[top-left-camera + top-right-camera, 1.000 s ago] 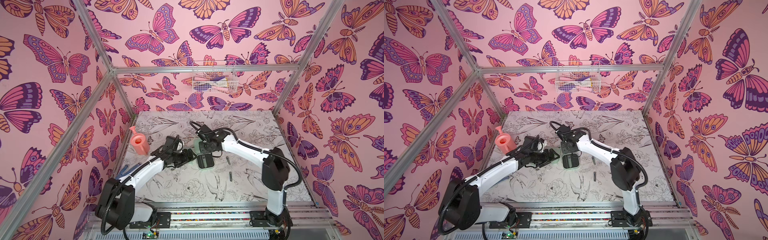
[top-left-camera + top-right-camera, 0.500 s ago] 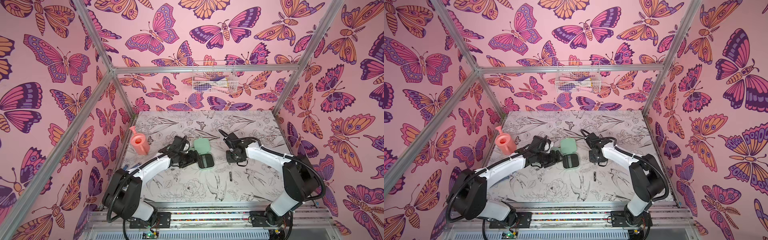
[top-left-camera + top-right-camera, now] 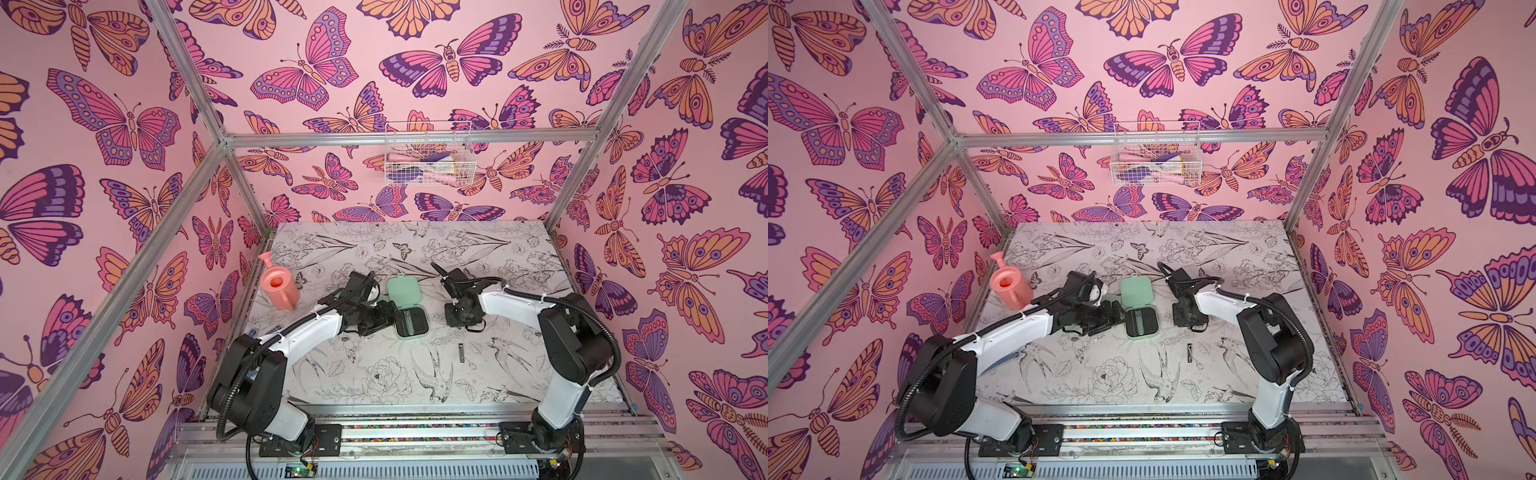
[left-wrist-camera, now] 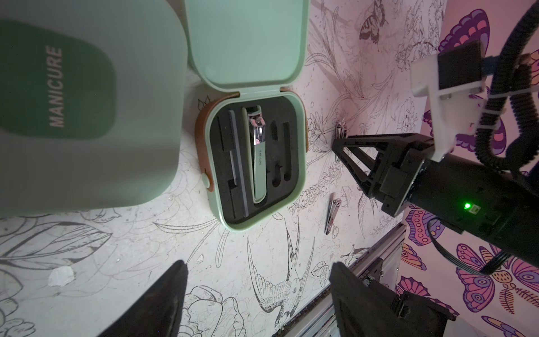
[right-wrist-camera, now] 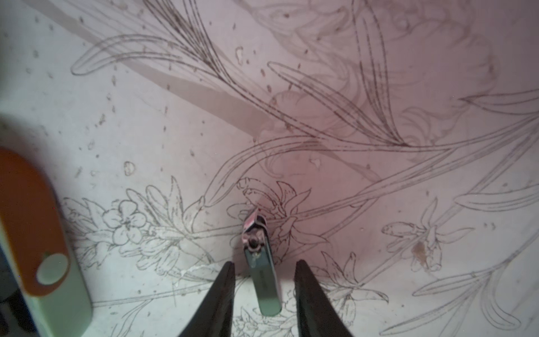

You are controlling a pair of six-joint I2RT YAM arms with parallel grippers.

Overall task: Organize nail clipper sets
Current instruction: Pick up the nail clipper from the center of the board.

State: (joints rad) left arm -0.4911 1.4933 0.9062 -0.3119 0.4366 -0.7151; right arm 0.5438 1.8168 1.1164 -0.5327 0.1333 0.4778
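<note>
An open mint-green case [image 3: 411,326] [image 4: 291,204] lies mid-table with its lid [image 3: 403,289] folded back. In its black foam sit a clipper [image 4: 258,157] and a slim file. A closed mint case [image 4: 87,102] marked MANICURE fills the left part of the left wrist view. My left gripper [image 3: 384,318] [image 4: 258,264] is open beside the open case, with nothing between its fingers. My right gripper [image 3: 457,322] [image 5: 265,263] points down to the right of that case. It is open astride a small clipper [image 5: 262,274] lying on the table, with a gap on each side. Another loose clipper [image 3: 461,353] [image 4: 332,217] lies nearer the front.
A pink watering can [image 3: 279,289] stands at the table's left edge, behind the left arm. A white wire basket [image 3: 428,156] with brushes hangs on the back wall. An orange strap [image 5: 26,233] runs along the open case's side.
My right gripper left the open case, swung right and came down over the small clipper, its jaws a little wider. The left arm edged slightly toward the case.
</note>
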